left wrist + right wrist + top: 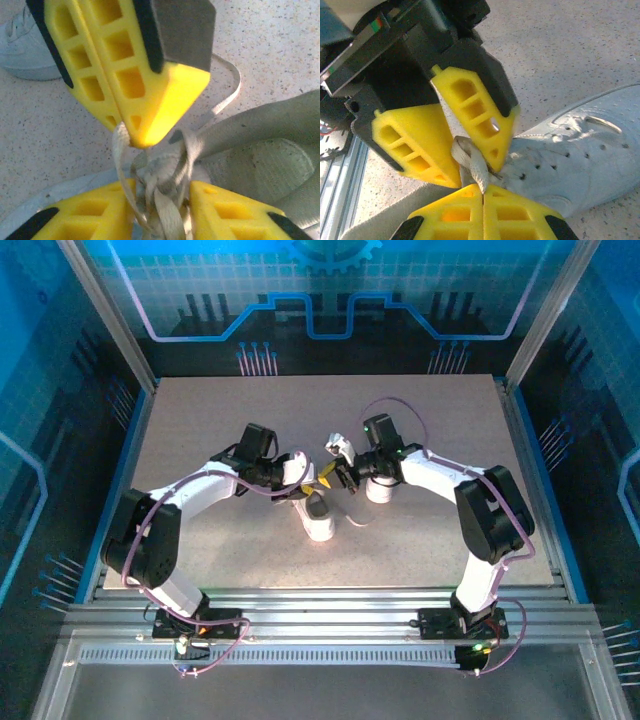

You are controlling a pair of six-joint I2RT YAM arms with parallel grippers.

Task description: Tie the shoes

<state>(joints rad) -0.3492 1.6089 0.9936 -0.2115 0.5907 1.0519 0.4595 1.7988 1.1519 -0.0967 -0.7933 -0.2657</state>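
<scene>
Open around the laces (167,165) over one shoe (319,520), my left end effector (162,200) has the bundle loose between its fingers. My right end effector (483,197), pressed together, pinches one strand (472,162). Once the left closes too, opposed holds should let me tighten.

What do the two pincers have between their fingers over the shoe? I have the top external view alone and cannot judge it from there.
Observer: The right pincer is shut, with a flat lace strand pinched between its tips.
Operator: And what about the left one?
Observer: The left pincer is open around a lace bundle, bunched up just over the open mouth of the shoe.
Operator: How near are they to each other?
Observer: They stand tip to tip, almost touching, and the laces run from one into the other.
</scene>
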